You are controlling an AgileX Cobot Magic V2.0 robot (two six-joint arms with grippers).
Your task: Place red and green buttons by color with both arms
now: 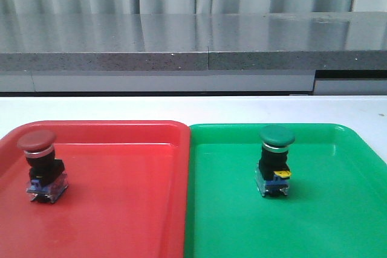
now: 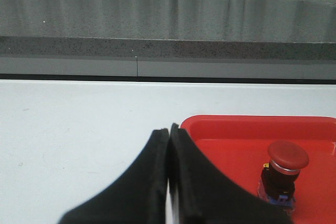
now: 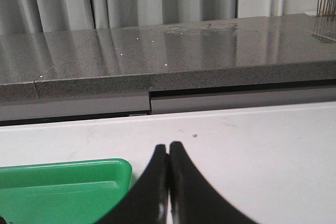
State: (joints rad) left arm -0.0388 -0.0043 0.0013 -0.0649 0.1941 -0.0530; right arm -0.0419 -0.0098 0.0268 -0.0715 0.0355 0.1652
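on trays, red button, green button

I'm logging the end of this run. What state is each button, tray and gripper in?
red button: upright in the red tray, free of any gripper.
green button: upright in the green tray, free.
left gripper: shut, empty, over the table beside the red tray.
right gripper: shut, empty, beside the green tray.

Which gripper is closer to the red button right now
Left. The shut left gripper sits just outside the red tray holding the red button; the shut right gripper is over by the green tray.
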